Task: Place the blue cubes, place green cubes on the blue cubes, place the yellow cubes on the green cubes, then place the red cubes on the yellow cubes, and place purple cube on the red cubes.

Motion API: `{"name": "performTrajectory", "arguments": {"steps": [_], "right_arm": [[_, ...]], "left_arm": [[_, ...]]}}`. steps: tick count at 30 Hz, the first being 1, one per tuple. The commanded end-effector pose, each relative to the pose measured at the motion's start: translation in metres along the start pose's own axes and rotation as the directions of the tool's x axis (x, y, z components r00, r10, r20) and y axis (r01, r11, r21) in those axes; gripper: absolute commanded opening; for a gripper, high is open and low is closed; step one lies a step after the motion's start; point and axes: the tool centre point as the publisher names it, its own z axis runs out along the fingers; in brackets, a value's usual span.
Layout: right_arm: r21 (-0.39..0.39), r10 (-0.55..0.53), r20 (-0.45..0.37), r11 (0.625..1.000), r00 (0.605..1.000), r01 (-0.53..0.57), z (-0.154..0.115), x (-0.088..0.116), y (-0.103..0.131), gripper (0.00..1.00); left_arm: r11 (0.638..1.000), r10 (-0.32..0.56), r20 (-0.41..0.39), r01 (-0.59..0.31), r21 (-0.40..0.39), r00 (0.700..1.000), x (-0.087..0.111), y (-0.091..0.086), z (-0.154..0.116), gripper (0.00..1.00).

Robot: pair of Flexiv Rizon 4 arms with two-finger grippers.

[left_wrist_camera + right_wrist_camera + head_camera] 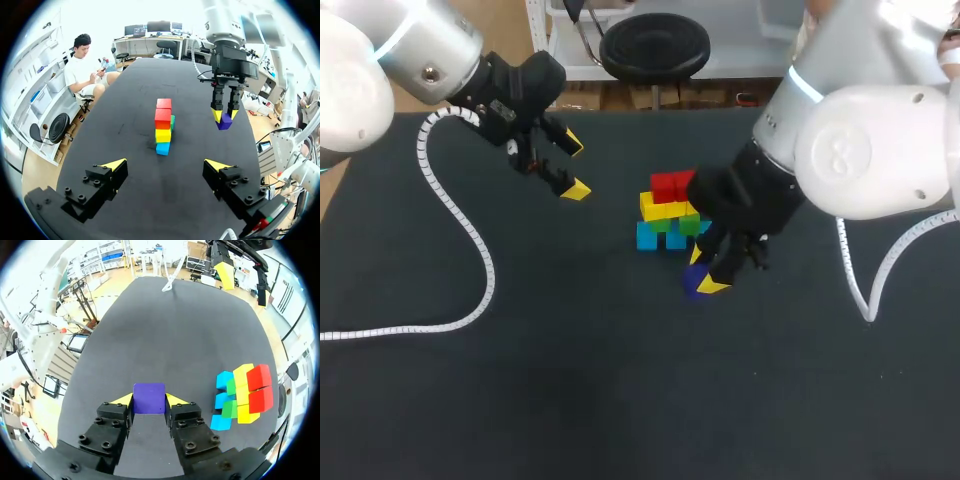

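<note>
A stack of cubes [669, 210] stands mid-table: blue cubes at the base, green on them, yellow above, red cubes [671, 186] on top. In the left wrist view the same stack [163, 126] stands ahead of my left gripper. My right gripper [705, 272] hovers just in front and to the right of the stack, shut on the purple cube [149, 398], which shows between its yellow tips; the stack [243, 395] lies off to its side. My left gripper [570, 168] hangs open and empty above the table, left of the stack.
A white coiled cable [460, 230] loops across the left part of the black table [570, 380]. Another cable [865, 285] hangs at the right.
</note>
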Motion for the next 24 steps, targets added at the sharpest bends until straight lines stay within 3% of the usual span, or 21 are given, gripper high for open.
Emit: {"name": "performTrajectory", "arguments": {"steps": [1,3,7,15,24], "right_arm": [[0.003,0.0,0.001,1.0,1.0,0.0,-0.001,0.0,0.001,0.0],[0.003,0.0,0.001,1.0,1.0,0.0,-0.001,0.0,0.001,0.0],[0.112,0.105,-0.056,0.989,0.993,-0.098,-0.007,-0.014,-0.024,0.0],[0.304,0.176,-0.074,0.942,0.982,-0.145,-0.044,-0.029,-0.054,0.0],[0.367,0.223,-0.033,0.909,0.974,-0.196,-0.069,-0.026,-0.073,0.0]], "left_arm": [[1.0,0.003,0.001,-0.003,0.004,1.0,0.0,0.002,0.0,1.0],[1.0,0.003,0.001,-0.003,0.004,1.0,0.0,0.002,0.0,1.0],[1.0,0.003,0.001,-0.003,0.004,1.0,0.0,0.002,0.0,1.0],[1.0,0.003,0.001,-0.003,0.004,1.0,0.0,0.002,0.0,1.0],[1.0,0.003,0.001,-0.003,0.004,1.0,0.0,0.002,0.0,1.0]]}}
